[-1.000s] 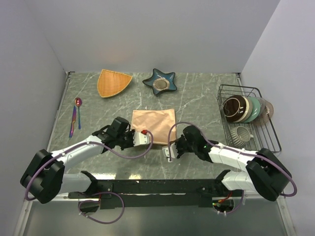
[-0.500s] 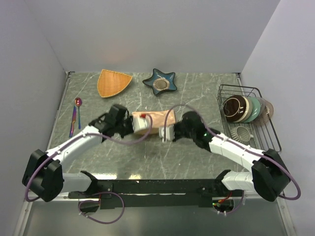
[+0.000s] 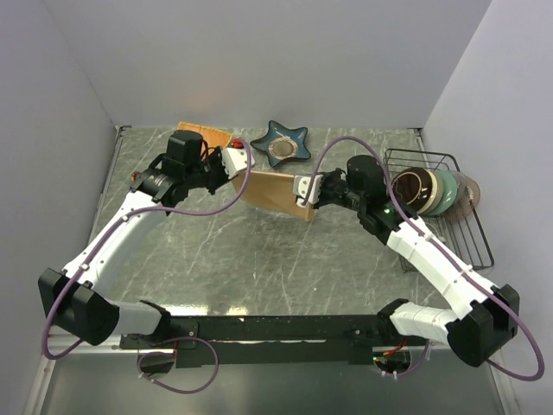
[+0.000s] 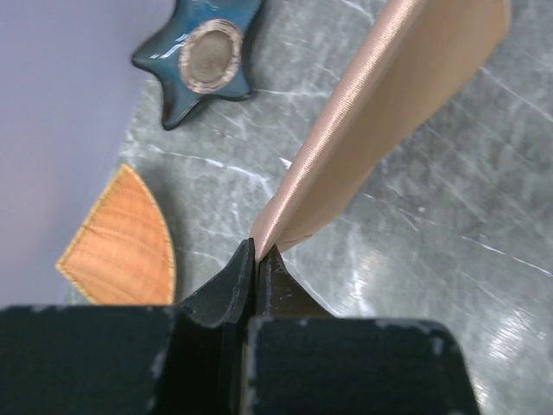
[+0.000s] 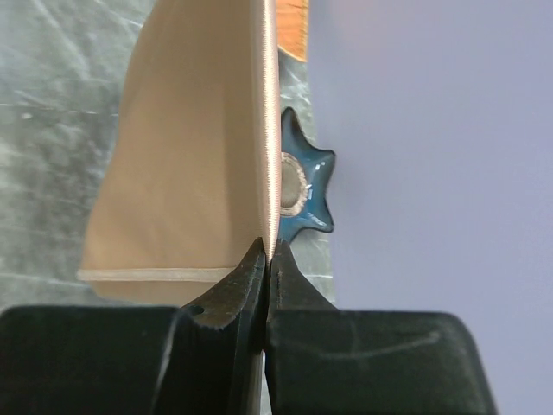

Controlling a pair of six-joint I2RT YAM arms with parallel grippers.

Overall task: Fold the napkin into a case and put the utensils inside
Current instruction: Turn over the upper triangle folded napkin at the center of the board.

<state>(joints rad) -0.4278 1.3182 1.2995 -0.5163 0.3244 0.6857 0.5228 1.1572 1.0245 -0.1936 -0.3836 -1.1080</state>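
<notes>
The shiny peach-orange satin napkin is held up just above the centre of the top view. It is stretched between the two arms, and its lower edge hangs toward the grey marbled tabletop. The left gripper has its jaws pressed together on one end of the cloth's upper edge. The right gripper pinches the other end the same way. Toward the top of the frame sit a teal star-shaped dish and an orange fan-shaped dish, which is partly behind the left arm. A black wire rack of bowls stands at the right.
</notes>
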